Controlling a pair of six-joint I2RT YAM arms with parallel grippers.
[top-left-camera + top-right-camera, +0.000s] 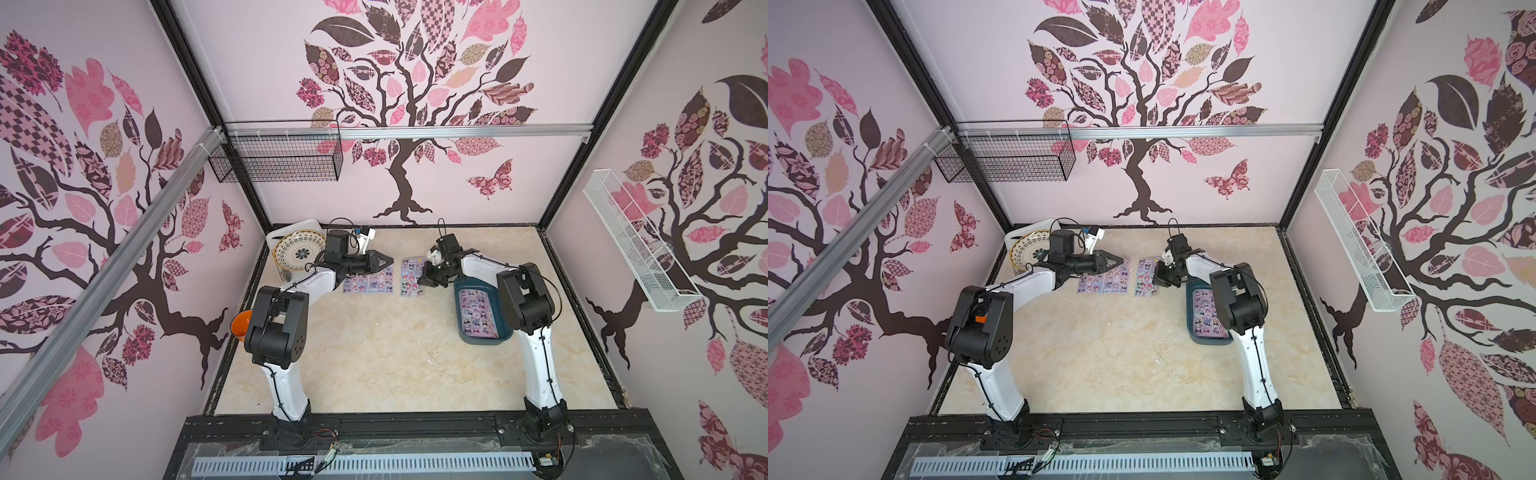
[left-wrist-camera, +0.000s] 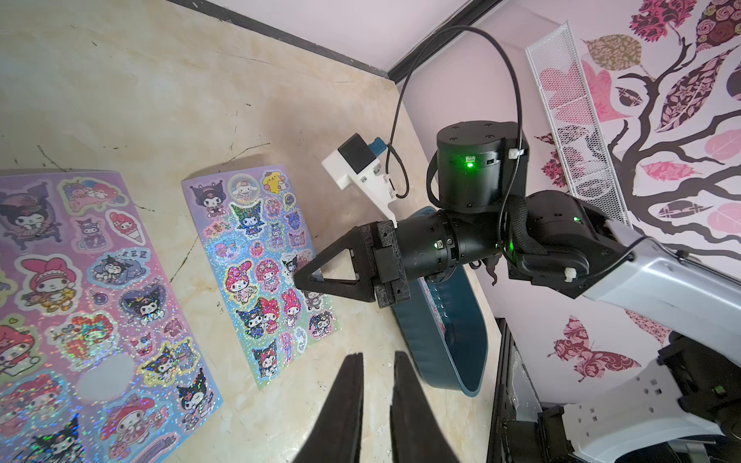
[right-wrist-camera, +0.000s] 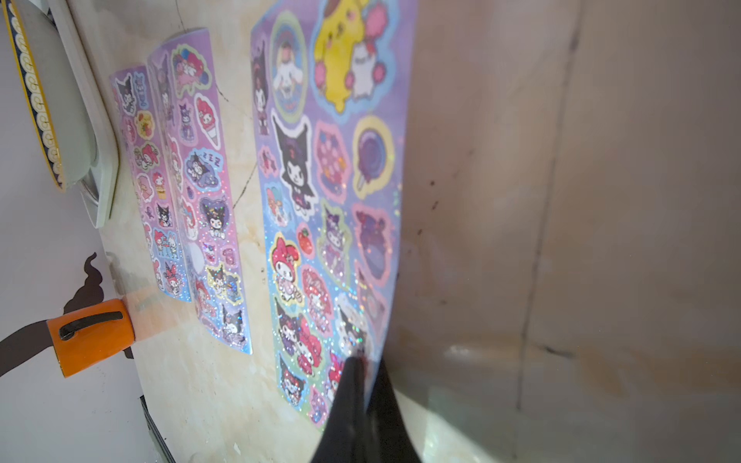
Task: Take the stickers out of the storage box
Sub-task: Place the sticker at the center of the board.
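The teal storage box (image 1: 468, 337) sits at the right of the table, half under my right arm, and stickers (image 1: 478, 311) still lie inside it. My right gripper (image 1: 427, 277) is just left of the box, shut on the edge of one sticker sheet (image 3: 333, 180), which lies almost flat on the table (image 2: 260, 272). Two more sticker sheets (image 1: 368, 281) lie side by side further left. Over their far end hovers my left gripper (image 1: 390, 261), whose fingers (image 2: 345, 401) are a little apart and hold nothing.
A patterned plate (image 1: 299, 249) rests in a white tray (image 1: 277, 233) at the back left corner. An orange cup (image 1: 240, 326) stands by the left wall. A black wire basket (image 1: 282, 156) and a white mesh basket (image 1: 636, 245) hang on the walls.
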